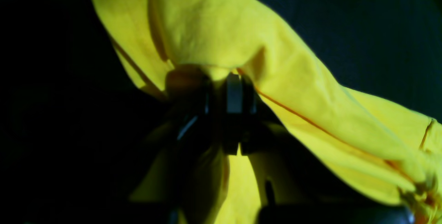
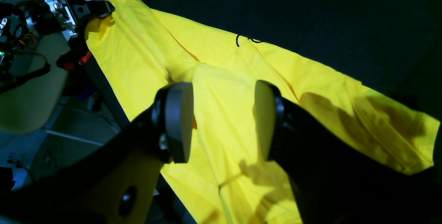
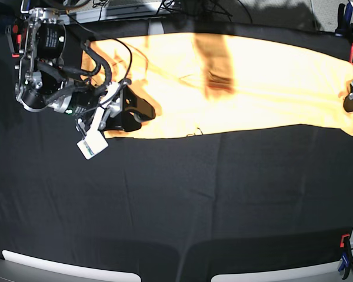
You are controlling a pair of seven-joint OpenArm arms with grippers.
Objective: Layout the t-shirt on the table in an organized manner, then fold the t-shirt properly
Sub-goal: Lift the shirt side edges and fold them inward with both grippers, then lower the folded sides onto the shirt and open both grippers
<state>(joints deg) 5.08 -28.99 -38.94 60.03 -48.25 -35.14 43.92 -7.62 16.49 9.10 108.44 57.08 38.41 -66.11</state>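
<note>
Black cloth-covered table (image 3: 182,200) fills the base view, faint creases across it, red-and-black clamps (image 3: 345,245) at the edges. The t-shirt (image 3: 253,88) lies along the far edge as a long stretched band, pale orange in the base view and bright yellow in both wrist views, running from the right arm's side to the far right rim. It is not laid flat as a shirt shape: folds and ridges run lengthwise, and a dark shadow crosses it near the middle. Right gripper (image 2: 221,120) hovers over the shirt's end on that side, jaws clearly apart with cloth visible in the gap between the two round pads (image 2: 178,120); nothing is gripped, and contact with the fabric cannot be confirmed. A small black thread loop (image 2: 247,39) sits on the shirt's upper edge in the right wrist view. Left gripper (image 1: 226,92) is at the opposite end of the band, at the table's rim; in its wrist view the dark jaws are drawn close together with a bunched fold of yellow cloth pinched between them, fabric draping away on both sides. That end of the shirt looks lifted and gathered at the grip.
</note>
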